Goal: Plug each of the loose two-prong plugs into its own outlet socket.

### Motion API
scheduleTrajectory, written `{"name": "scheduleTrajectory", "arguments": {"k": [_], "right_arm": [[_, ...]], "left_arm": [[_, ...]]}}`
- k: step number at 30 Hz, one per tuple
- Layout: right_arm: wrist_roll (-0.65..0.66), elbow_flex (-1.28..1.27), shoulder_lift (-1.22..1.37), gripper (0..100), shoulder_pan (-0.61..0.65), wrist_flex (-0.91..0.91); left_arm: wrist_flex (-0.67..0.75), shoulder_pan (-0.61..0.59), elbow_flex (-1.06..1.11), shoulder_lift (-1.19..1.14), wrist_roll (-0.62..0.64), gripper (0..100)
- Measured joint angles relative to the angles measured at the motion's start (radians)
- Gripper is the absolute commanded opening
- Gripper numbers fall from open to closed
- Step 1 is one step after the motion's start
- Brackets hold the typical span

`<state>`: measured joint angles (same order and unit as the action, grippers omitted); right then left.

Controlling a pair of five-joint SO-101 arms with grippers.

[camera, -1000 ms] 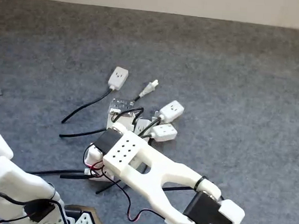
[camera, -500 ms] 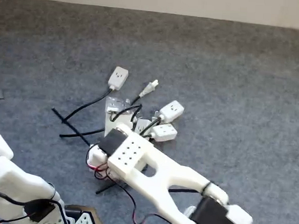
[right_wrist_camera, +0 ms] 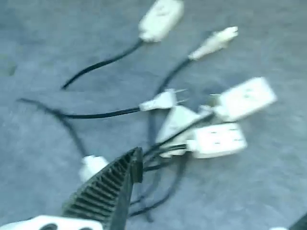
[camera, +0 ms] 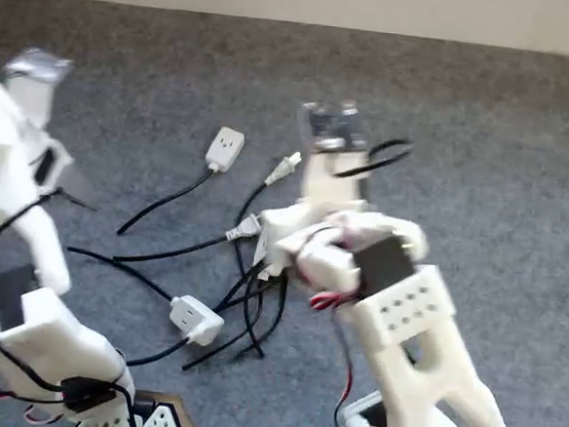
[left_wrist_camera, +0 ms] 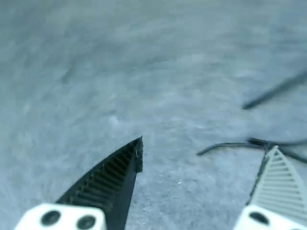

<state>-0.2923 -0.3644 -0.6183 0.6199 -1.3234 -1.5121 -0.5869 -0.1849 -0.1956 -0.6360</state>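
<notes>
On the grey carpet lies a tangle of black cables with white ends. One outlet socket [camera: 225, 148] [right_wrist_camera: 160, 19] lies at the back, a loose two-prong plug [camera: 286, 165] [right_wrist_camera: 213, 42] to its right. A second plug [camera: 244, 232] [right_wrist_camera: 160, 101] lies mid-tangle, and another socket [camera: 195, 317] [right_wrist_camera: 93, 165] sits nearer the front. Two more sockets [right_wrist_camera: 244, 98] [right_wrist_camera: 216, 139] lie side by side. My right gripper [camera: 329, 129] [right_wrist_camera: 218, 187] hangs open above the tangle, holding nothing. At the far left my left gripper [camera: 36, 69] [left_wrist_camera: 207, 146] is raised and open over bare carpet.
Black cables [camera: 158, 205] [left_wrist_camera: 268, 143] trail left and forward from the tangle. The right arm's white body [camera: 404, 320] covers part of the cluster. A pale wall strip [camera: 377, 5] borders the back. Bare carpet [camera: 502, 170] stretches right and behind.
The right arm has lifted off the cluster and swung right and back. The cords were dragged about, and one socket now lies at the front left. The left arm has shifted at the left.
</notes>
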Motion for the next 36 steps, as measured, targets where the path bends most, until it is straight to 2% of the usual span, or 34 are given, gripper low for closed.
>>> {"name": "scheduleTrajectory", "arguments": {"k": [3,5,9,13,17,19,23,28,36], "right_arm": [[0.132,-0.018,-0.015,49.3,-0.155,-0.058],[0.173,-0.080,-0.034,49.3,-0.238,-0.049],[0.241,-0.281,-0.115,49.3,-0.362,0.091],[0.302,-0.560,-0.247,49.3,-0.399,0.275],[0.319,-0.812,-0.359,49.3,-0.402,0.376],[0.319,-0.878,-0.404,49.3,-0.402,0.391],[0.322,-0.936,-0.477,49.3,-0.404,0.400],[0.322,-1.008,-0.549,49.3,-0.404,0.404],[0.322,-1.040,-0.628,49.3,-0.402,0.404]], "left_arm": [[-0.080,0.087,-0.031,0.000,-0.092,37],[-0.126,0.135,-0.034,0.000,-0.167,37],[-0.187,0.210,-0.037,0.000,-0.290,37],[-0.230,0.285,0.025,0.032,-0.453,37],[-0.232,0.391,0.236,0.147,-0.674,37],[-0.232,0.451,0.354,0.213,-0.738,37],[-0.130,0.532,0.559,0.345,-0.750,37],[0.072,0.626,0.778,0.422,-0.750,37],[0.261,0.758,0.928,0.430,-0.746,37]]}}
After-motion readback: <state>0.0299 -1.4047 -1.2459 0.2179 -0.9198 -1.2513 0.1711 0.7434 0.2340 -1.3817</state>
